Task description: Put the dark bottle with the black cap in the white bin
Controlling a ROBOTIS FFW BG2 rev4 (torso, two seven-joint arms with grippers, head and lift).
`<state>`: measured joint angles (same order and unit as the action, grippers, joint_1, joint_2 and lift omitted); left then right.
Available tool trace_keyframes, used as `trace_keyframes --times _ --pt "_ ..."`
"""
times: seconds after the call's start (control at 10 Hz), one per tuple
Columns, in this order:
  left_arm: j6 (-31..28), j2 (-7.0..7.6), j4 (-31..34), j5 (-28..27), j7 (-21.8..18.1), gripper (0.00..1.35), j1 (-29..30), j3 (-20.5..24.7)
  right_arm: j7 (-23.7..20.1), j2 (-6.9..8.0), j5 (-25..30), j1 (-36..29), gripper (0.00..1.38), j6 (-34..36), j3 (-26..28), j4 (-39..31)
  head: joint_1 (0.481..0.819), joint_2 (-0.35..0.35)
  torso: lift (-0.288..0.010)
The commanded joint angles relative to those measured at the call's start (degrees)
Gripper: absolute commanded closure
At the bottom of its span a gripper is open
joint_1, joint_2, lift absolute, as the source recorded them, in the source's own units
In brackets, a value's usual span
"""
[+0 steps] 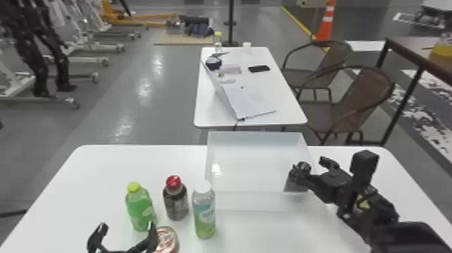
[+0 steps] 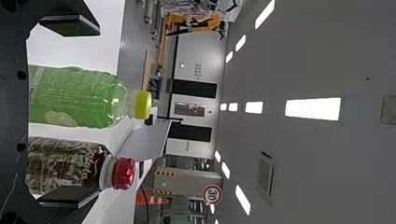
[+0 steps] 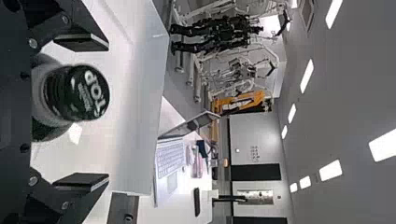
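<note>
My right gripper (image 1: 312, 168) is at the right side of the white bin (image 1: 255, 138). Part of the dark bottle (image 1: 292, 186) shows below it, within the bin's outline. In the right wrist view, the black cap (image 3: 88, 92) faces the camera between the parted fingers of the right gripper (image 3: 95, 112), touching neither; most of the bottle's body is hidden. At the front left, my left gripper (image 1: 126, 230) stands open. In its wrist view, the left gripper (image 2: 84, 112) has the green bottle (image 2: 74, 96) beyond it, between its fingers' outlines.
Left of the bin stand a green bottle (image 1: 140, 210), a red-capped bottle (image 1: 176, 202) and a white-capped bottle (image 1: 204, 213). A can (image 1: 167, 240) is beside the left gripper. Behind the bin is another table (image 1: 282, 101) with a laptop (image 1: 247, 101).
</note>
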<state>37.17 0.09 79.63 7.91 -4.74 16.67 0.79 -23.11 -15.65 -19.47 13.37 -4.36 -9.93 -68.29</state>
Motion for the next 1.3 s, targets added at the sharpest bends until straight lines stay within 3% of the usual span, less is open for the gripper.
trace_keyframes --times 0.0,0.2,0.4,0.6,0.8,1.0,1.2 --pt "0.2 -0.24 0.0 -0.1 0.1 0.1 -0.1 0.0 0.5 -0.17 1.3 -0.7 0.13 0.1 0.1 -4.3 0.549 0.0 -0.1" --pt "0.3 -0.24 0.0 -0.2 0.0 0.1 -0.1 0.1 6.7 -0.17 3.8 -6.3 0.14 0.8 1.8 -19.9 0.549 0.0 -0.1" --pt "0.3 -0.24 0.0 -0.2 0.1 0.1 -0.1 0.1 13.1 -0.17 1.0 -15.7 0.14 0.9 3.3 -31.2 0.549 0.0 -0.1" --pt "0.4 -0.24 0.0 -0.2 0.0 0.1 0.2 0.3 14.3 -0.17 -0.6 -25.0 0.14 0.7 3.3 -33.7 0.549 0.0 -0.1" --pt "0.2 -0.24 0.0 -0.2 0.0 0.1 0.2 0.3 14.2 -0.7 4.3 -30.9 0.14 -1.1 3.2 -35.2 0.549 0.0 -0.1" --pt "0.2 -0.24 0.0 -0.2 0.0 0.1 0.2 0.1 14.2 0.18 9.8 -36.6 0.14 -3.8 3.3 -36.7 0.549 0.0 -0.1" --pt "-0.4 -0.24 0.0 -0.3 0.0 0.1 -0.1 -0.4 14.3 0.09 9.4 -38.3 0.14 -9.2 4.4 -34.0 0.549 0.0 -0.1"
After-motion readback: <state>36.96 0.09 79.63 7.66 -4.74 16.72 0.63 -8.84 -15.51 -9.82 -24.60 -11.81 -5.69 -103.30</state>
